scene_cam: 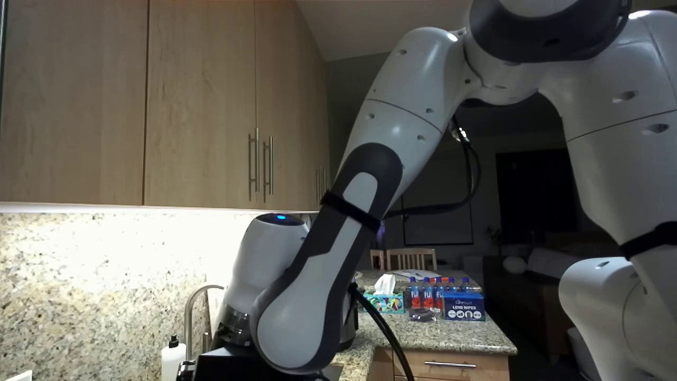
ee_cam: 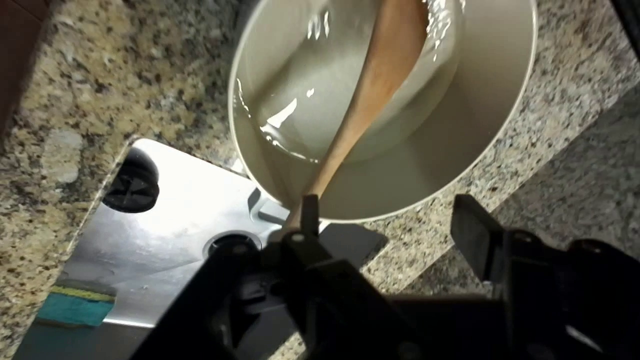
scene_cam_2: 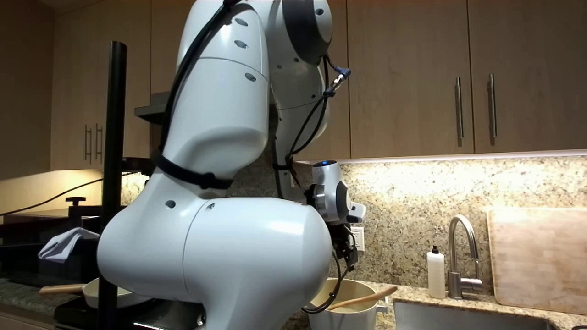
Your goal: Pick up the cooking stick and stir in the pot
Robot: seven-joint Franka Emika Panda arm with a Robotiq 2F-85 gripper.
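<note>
The pot [ee_cam: 480, 100] is large, round and cream-coloured inside, with clear liquid in it, in the wrist view. An exterior view shows the white pot [scene_cam_2: 344, 319] on the counter beside the sink. The cooking stick, a wooden spoon [ee_cam: 372, 90], leans in it, head in the liquid, handle over the rim; that handle [scene_cam_2: 367, 299] also shows in an exterior view. My gripper [ee_cam: 389, 212] is open above the rim, with nothing between its fingers. The handle runs under and outside the left-hand finger [ee_cam: 310, 212] in the wrist view; whether they touch I cannot tell.
Close to the pot lies the sink [scene_cam_2: 458, 316], with a curved faucet [scene_cam_2: 472, 238] and a white soap bottle [scene_cam_2: 435, 272] behind it. A cutting board [scene_cam_2: 536, 261] leans on the backsplash. A sponge [ee_cam: 75, 307] sits in the sink. A pan [scene_cam_2: 94, 293] stands farther off.
</note>
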